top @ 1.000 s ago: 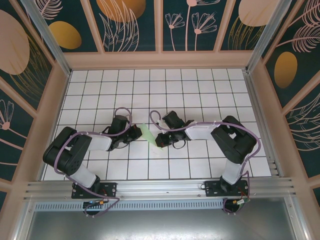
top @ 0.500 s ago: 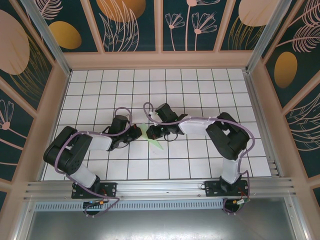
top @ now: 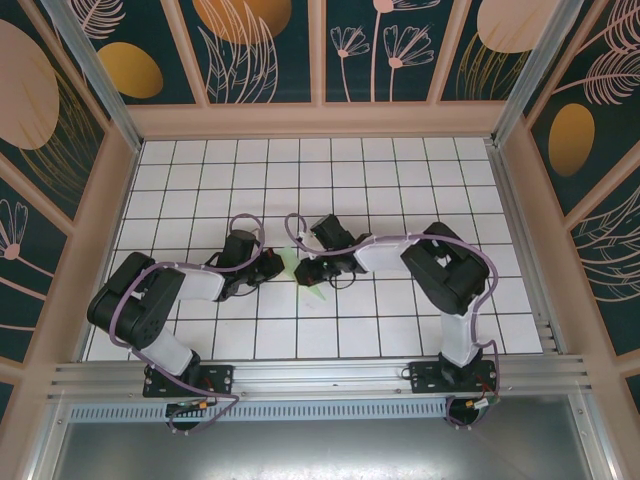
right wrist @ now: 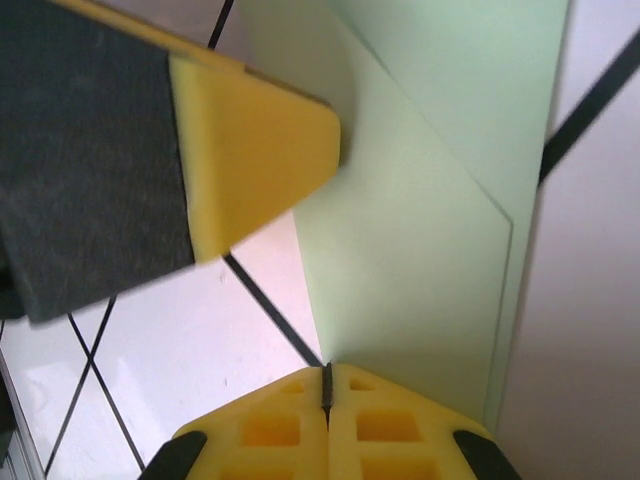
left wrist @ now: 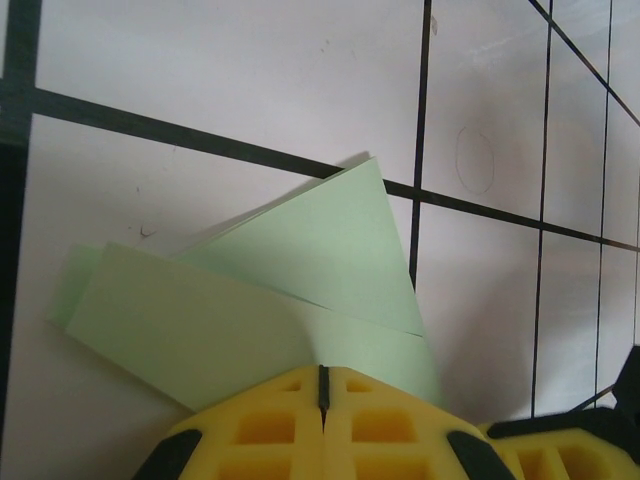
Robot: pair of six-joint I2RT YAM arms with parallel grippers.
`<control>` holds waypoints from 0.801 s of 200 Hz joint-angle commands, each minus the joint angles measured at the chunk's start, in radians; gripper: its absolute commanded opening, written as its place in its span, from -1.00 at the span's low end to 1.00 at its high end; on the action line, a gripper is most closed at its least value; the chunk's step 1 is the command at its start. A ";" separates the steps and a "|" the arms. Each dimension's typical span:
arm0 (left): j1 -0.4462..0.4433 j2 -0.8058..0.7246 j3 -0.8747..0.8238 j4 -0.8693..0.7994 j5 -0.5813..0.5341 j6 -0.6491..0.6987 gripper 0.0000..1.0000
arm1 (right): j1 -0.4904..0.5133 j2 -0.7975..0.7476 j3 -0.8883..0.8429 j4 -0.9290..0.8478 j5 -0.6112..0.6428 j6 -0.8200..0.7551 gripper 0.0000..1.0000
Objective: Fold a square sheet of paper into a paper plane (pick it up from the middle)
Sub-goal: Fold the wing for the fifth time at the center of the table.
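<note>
Edges of the folded paper (left wrist: 300, 260) run hidden under my left hand (left wrist: 322, 400) and right hand (right wrist: 327, 385); both are closed tight, gripping nothing, tips resting on it against the surface (left wrist: 200, 60).

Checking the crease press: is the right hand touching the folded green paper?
Touching. Right wrist view: the shut right hand rests on the folded green paper.
</note>
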State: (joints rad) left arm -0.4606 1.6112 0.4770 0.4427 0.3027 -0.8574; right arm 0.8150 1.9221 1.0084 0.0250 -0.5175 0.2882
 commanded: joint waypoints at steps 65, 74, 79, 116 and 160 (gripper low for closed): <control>0.000 0.047 0.027 -0.113 -0.087 0.044 -1.00 | -0.023 -0.172 -0.306 -0.105 0.013 -0.009 -1.00; 0.000 0.039 0.031 -0.104 -0.077 0.052 -1.00 | -0.025 -0.171 -0.311 -0.097 0.013 -0.008 -1.00; 0.000 0.031 0.034 -0.099 -0.066 0.057 -1.00 | -0.025 -0.168 -0.310 -0.094 0.014 -0.005 -1.00; -0.002 -0.105 0.033 -0.064 -0.014 0.067 -0.86 | -0.027 -0.137 -0.290 -0.088 0.024 0.007 -1.00; -0.052 -0.139 0.021 -0.021 0.021 0.033 -0.76 | -0.028 -0.123 -0.278 -0.096 0.027 0.012 -1.00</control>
State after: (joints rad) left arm -0.4801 1.4662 0.5030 0.4061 0.3069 -0.8192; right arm 0.7914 1.7435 0.7567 0.0830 -0.5262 0.2955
